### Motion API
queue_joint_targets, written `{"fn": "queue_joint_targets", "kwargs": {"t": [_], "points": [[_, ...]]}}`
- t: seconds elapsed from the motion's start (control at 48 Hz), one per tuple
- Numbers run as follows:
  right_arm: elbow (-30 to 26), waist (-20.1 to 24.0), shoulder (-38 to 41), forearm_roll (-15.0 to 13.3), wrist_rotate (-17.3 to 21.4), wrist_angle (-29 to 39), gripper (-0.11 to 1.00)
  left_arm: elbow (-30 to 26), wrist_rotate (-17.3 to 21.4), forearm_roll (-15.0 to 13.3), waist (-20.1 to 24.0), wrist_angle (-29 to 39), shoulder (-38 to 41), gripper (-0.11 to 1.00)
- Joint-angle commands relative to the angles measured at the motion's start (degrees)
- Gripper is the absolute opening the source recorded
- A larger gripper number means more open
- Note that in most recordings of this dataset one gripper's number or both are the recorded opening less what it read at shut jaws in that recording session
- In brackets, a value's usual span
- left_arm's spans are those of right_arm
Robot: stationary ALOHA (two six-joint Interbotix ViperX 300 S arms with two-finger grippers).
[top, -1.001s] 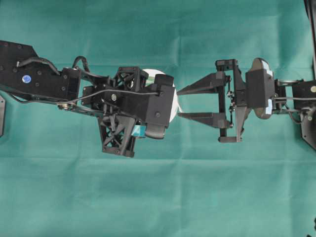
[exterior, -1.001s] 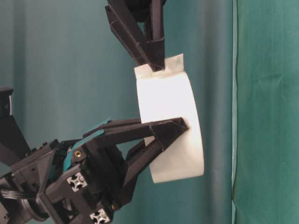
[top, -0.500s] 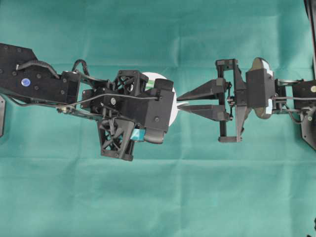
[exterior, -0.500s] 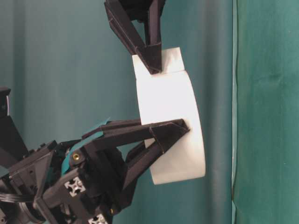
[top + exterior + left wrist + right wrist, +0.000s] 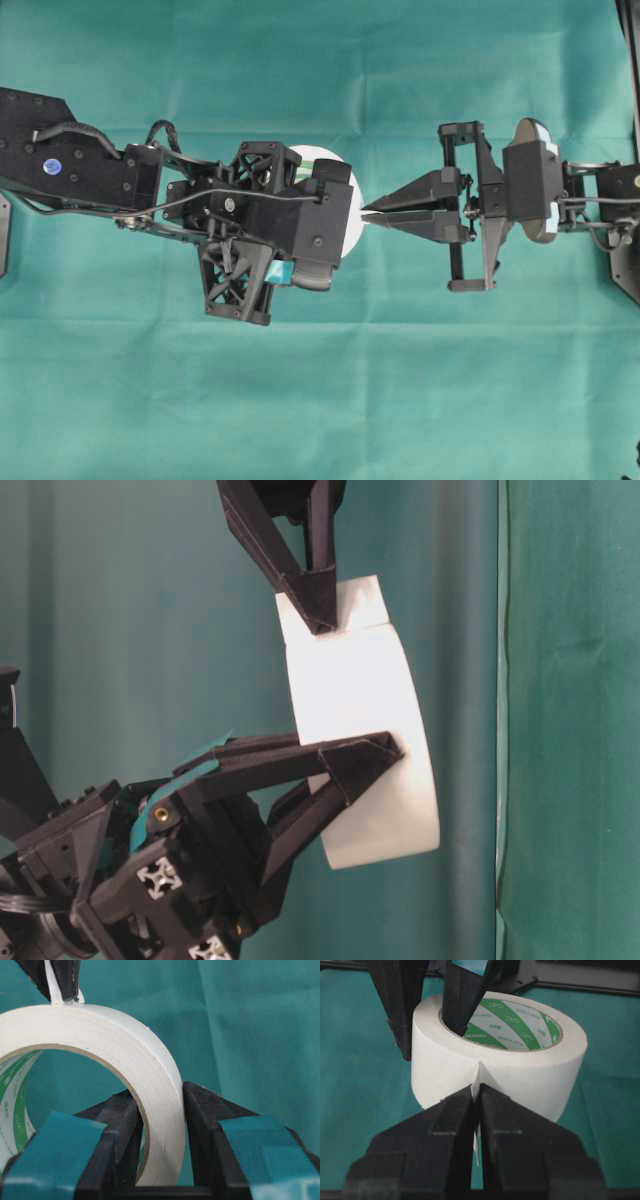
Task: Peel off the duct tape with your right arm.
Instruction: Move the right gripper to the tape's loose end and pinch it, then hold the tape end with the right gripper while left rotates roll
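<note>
A wrinkled teal cloth is covering the worktop [image 5: 320, 400] and hanging as a backdrop behind the arms. The right hand [image 5: 366, 214] is pinching its two long, pointed black fingers together on the loose strip end [image 5: 476, 1146], a thin white flap that is standing edge-on between the tips in the right wrist view and sticking up off the roll's outer face in the table-level view. The flap is joining the duct tape [image 5: 520, 1067] right at those fingertips, so the roll is lying straight ahead of the right hand along the line of its fingers, and the peel will likely call for a pull straight back away from the roll. The roll itself is a matte white ring with a smooth, slightly layered rim and a green-striped printed core; it is being held clear of the cloth. About a quarter turn round the roll from the right hand, the left hand [image 5: 160, 1150] is gripping the ring's wall, one lattice-framed finger inside the core and one outside, teal pads behind them, bracing it against the pull.
</note>
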Motion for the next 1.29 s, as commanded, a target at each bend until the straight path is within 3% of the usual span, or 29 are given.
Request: {"fn": "queue_joint_targets", "kwargs": {"t": [0.0, 0.625, 1.272], "points": [[-0.53, 0.09, -0.88, 0.00, -0.09, -0.53, -0.09, -1.05, 0.26, 0.18, 0.09, -0.44, -1.05, 0.22], [-0.35, 0.09, -0.97, 0.18, -0.09, -0.44, -0.09, -1.05, 0.18, 0.18, -0.18, -0.44, -1.23, 0.22], [0.09, -0.79, -1.14, 0.26, -0.09, -0.35, -0.09, -0.44, 0.44, 0.18, -3.96, 2.46, -1.49, 0.22]]}}
